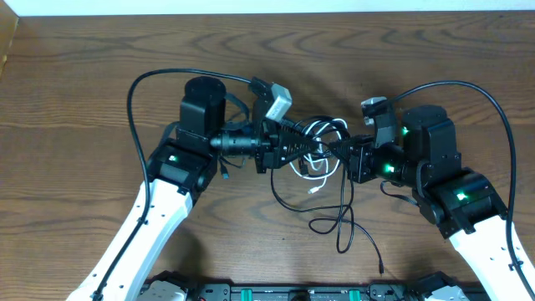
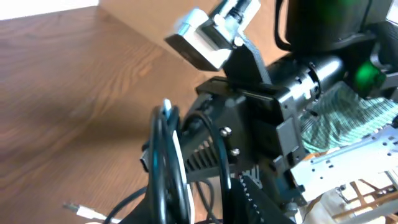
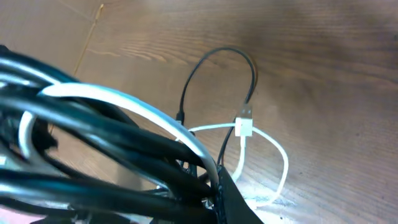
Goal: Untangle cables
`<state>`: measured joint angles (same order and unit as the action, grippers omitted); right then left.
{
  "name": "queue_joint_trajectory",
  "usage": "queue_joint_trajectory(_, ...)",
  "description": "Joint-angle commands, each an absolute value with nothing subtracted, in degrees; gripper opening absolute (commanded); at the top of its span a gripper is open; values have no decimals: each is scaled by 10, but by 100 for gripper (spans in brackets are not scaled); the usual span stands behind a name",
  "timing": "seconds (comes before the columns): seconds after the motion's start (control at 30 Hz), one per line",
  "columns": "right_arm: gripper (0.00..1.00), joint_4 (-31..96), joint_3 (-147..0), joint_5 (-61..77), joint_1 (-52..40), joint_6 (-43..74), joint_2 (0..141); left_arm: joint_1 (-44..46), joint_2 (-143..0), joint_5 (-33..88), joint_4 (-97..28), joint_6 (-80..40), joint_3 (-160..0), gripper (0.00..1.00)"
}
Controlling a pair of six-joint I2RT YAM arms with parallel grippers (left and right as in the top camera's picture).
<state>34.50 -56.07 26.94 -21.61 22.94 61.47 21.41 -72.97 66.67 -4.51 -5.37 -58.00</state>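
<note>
Two robot arms meet tip to tip above the middle of a dark brown, wood-grained table (image 1: 84,75), with a knot of thin, short cables (image 1: 322,138), white and black strands looped together, strung between them. The right gripper (image 1: 344,152) is clamped closed on the right side of the knot. From its own wrist, the black and white strands crowd the near left of the frame, blurred, and run in toward a dark finger (image 3: 230,202) at the bottom edge. The left gripper (image 1: 292,149) meets the knot from the opposite side. Its wrist view shows a blurred loop of black and white cord (image 2: 165,162) standing close before the lens, but none of the three views shows whether its jaws are parted or pinching. Below the raised knot the rest of the cables spills onto the tabletop. A white strand drops to a small plug end (image 1: 316,189), and black loops trail toward the robot's side of the table, with one loose black tail (image 1: 376,255) lying well apart from both grippers. The right wrist view shows a white loop with a white plug (image 3: 244,127) hanging above the wood, just beside a black arch of cord (image 3: 217,59).
</note>
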Motion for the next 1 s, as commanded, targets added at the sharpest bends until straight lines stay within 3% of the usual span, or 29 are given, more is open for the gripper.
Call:
queue_joint_trajectory(0.0,1,345,-565,271,-217,222,611,205,-731,651,-43,-53,-595,31)
queue_joint_trajectory(0.43,1,345,-565,271,-217,222,611,205,-731,579,-65,-52,-595,33)
queue_joint_trajectory(0.53,1,345,-565,271,-217,222,611,204,-731,532,-69,-53,-595,44)
queue_joint_trajectory(0.6,1,346,-565,271,-217,222,611,196,-729,485,-68,-67,-595,61)
queue_joint_trajectory(0.8,1,350,-565,271,-217,222,611,159,-714,376,-66,-140,-595,65)
queue_joint_trajectory(0.97,1,351,-565,271,-217,222,611,155,-696,302,-90,-141,-595,78)
